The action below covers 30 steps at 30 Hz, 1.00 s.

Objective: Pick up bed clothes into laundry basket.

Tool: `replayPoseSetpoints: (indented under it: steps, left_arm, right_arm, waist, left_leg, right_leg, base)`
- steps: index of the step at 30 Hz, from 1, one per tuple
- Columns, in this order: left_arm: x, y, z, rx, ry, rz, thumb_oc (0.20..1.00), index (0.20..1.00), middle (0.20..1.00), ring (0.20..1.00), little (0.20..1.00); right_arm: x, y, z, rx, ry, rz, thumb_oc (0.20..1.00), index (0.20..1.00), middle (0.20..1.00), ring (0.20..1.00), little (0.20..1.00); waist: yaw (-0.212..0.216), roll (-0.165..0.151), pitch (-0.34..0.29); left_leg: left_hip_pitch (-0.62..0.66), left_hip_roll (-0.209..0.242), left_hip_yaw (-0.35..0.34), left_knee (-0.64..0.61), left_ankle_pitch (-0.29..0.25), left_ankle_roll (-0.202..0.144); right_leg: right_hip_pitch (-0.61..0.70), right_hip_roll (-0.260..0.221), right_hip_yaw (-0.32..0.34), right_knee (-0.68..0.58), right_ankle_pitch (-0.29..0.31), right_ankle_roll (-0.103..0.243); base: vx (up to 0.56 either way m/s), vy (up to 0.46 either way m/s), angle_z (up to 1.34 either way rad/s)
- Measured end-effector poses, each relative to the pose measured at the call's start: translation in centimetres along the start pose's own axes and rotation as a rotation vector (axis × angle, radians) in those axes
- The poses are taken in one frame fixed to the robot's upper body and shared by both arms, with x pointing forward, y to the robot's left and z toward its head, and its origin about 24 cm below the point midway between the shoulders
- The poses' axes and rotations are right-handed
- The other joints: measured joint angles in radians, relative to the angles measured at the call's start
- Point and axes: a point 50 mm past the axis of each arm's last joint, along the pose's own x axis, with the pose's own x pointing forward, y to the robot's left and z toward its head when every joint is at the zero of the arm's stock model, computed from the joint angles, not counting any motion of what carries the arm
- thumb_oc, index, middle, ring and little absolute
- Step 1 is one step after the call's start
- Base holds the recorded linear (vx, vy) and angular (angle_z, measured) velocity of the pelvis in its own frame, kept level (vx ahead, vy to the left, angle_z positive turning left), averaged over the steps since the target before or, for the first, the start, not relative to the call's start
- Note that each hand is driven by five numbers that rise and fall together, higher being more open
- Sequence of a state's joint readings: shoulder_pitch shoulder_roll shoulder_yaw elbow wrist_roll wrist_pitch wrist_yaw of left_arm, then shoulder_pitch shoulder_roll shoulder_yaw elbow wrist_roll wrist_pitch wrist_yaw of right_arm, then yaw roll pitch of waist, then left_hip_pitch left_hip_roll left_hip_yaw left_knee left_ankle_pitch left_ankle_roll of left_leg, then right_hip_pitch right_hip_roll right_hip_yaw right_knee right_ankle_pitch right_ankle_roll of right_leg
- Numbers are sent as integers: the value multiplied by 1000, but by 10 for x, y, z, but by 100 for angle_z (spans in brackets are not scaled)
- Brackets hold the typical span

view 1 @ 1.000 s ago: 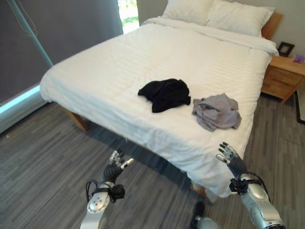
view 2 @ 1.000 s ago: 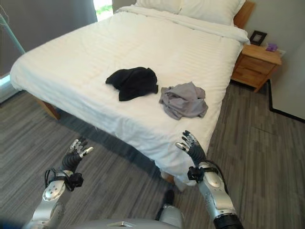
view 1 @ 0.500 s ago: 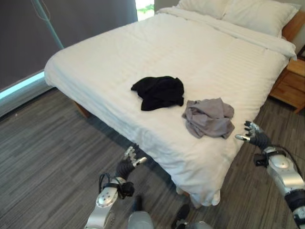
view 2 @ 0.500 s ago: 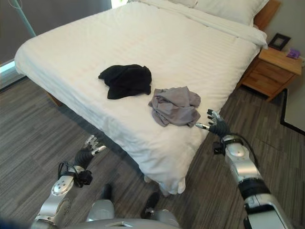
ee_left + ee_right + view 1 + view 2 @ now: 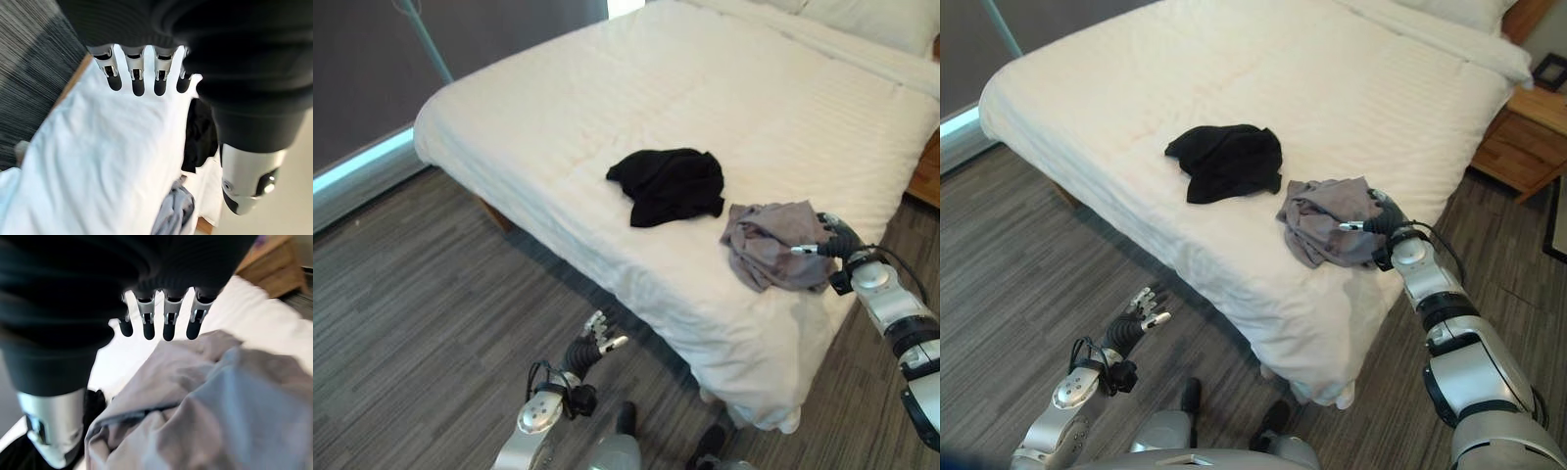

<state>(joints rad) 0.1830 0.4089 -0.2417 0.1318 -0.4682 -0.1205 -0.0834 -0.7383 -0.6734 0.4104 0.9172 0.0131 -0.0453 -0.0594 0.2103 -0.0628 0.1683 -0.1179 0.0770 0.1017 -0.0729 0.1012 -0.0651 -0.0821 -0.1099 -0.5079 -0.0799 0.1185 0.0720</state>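
A crumpled grey garment (image 5: 769,242) lies near the foot corner of the white bed (image 5: 607,117), with a black garment (image 5: 670,183) a little further in. My right hand (image 5: 836,238) hovers open at the grey garment's right edge, its straight fingers (image 5: 168,322) reaching over the cloth (image 5: 210,411) without holding it. Well above the floor, short of the bed's side, my left hand (image 5: 593,343) is open and holds nothing; its fingers (image 5: 138,76) point at the bed, where both garments (image 5: 199,134) show beyond them.
Grey wood-plank floor (image 5: 421,294) runs along the bed's near side. A wooden nightstand (image 5: 1528,137) stands at the right by the bed's head. Pillows (image 5: 1469,10) lie at the far end. A dark wall with a pale strip (image 5: 362,166) borders the left.
The camera has moved a little closer to the bed. My right hand has travelled from beside the bed's corner to the grey garment's right edge. The left hand keeps well above the floor.
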Motion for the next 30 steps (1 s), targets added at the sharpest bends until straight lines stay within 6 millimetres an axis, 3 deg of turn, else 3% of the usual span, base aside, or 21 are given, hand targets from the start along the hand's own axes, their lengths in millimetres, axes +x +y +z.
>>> replayPoseSetpoints:
  steps: [4,6,10,13,14,22,23,25,28,29,30]
  left_arm:
    - [-1,4,1,30,7,-3,1000,1000,1000,1000,1000]
    - [5,2,9,40,-20,-10,1000,1000,1000,1000,1000]
    - [9,2,11,48,-23,7,1000,1000,1000,1000,1000]
    - [11,3,14,46,-37,25,1000,1000,1000,1000,1000]
    - [11,3,15,46,-41,31,1000,1000,1000,1000,1000]
    - [28,6,48,122,-142,8,1000,1000,1000,1000,1000]
    - [33,3,72,179,-217,-25,1000,1000,1000,1000,1000]
    - [37,2,88,203,-277,-35,1000,1000,1000,1000,1000]
    - [55,-27,193,589,-613,-97,1000,1000,1000,1000,1000]
    - [58,-39,222,631,-724,-92,1000,1000,1000,1000,1000]
    - [59,-46,237,656,-780,-88,1000,1000,1000,1000,1000]
  right_arm:
    - [7,9,-5,-62,89,-3,1000,1000,1000,1000,1000]
    - [7,8,-17,-162,164,-42,1000,1000,1000,1000,1000]
    - [9,-5,-15,-261,177,-143,1000,1000,1000,1000,1000]
    - [7,3,-18,-332,164,-135,1000,1000,1000,1000,1000]
    - [7,4,-17,-334,155,-144,200,200,200,200,200]
    - [-7,37,-28,-207,96,-112,200,200,200,200,200]
    - [-11,44,-34,-176,97,-100,200,200,200,200,200]
    - [-12,47,-36,-167,99,-93,200,200,200,200,200]
    - [-29,67,-62,-28,175,-63,200,200,200,200,200]
    - [-34,76,-67,1,196,-35,200,200,200,200,200]
    - [-37,80,-72,19,214,-18,200,200,200,200,200]
  waist:
    - [20,-2,11]
    - [44,10,59]
    - [43,16,99]
    - [34,6,105]
    - [38,2,103]
    - [-21,-35,81]
    - [-20,-42,75]
    - [-24,-41,76]
    - [-58,-67,57]
    - [-75,-74,41]
    - [-84,-79,31]
  left_leg:
    - [-27,-12,-7,-11,3,4]
    - [-92,-20,-31,-9,11,3]
    - [-143,-26,-60,-10,26,0]
    - [-159,-30,-58,-11,25,0]
    - [-159,-30,-57,-12,25,0]
    - [-139,-35,-31,-18,23,3]
    - [-134,-35,-20,-18,21,7]
    - [-123,-36,-16,-18,21,8]
    - [-87,-40,0,-18,8,7]
    - [-83,-45,-1,-18,6,8]
    - [-80,-46,5,-18,8,14]
  right_leg:
    - [-20,-7,-7,-20,14,6]
    - [-72,-13,-24,-20,15,16]
    - [-109,-19,-52,-24,20,20]
    - [-130,-22,-36,-23,20,23]
    - [-132,-22,-33,-23,20,23]
    - [-134,-23,9,-22,24,28]
    - [-132,-25,23,-20,29,27]
    - [-123,-26,25,-20,29,28]
    - [-98,-28,59,-23,29,29]
    - [-94,-32,69,-23,30,30]
    - [-94,-33,77,-21,33,30]
  base:
    - [-78,46,7]
    - [-86,50,23]
    - [6,44,24]
    - [45,63,-2]
    - [37,12,-9]
    - [56,40,-9]
    - [42,25,-20]
    - [64,27,-8]
    - [55,-14,-8]
    - [9,-2,-11]
    - [7,-6,-12]
